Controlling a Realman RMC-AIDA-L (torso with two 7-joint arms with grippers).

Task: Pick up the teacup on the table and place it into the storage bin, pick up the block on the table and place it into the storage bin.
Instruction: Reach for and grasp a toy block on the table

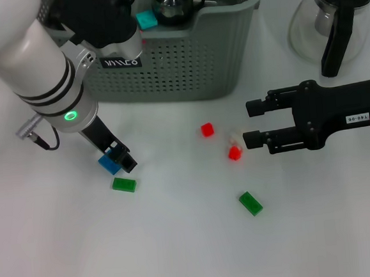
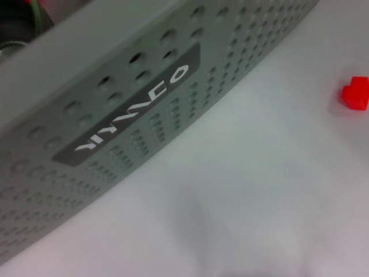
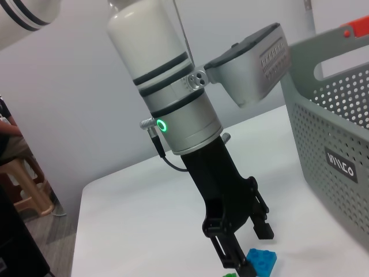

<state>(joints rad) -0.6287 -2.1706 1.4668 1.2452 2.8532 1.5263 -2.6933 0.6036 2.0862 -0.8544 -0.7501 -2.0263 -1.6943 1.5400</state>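
The grey-green storage bin stands at the back of the table, its labelled wall filling the left wrist view. Inside it sit a dark glass teacup and a teal block. My left gripper reaches down to the table in front of the bin's left end. Its fingers stand spread around a blue block that rests on the table. The right wrist view shows that gripper and the blue block from the side. My right gripper hovers open at the right, near a red block.
A green block lies just in front of the blue one. Another red block and a second green block lie mid-table. A glass teapot with a black handle stands at the back right.
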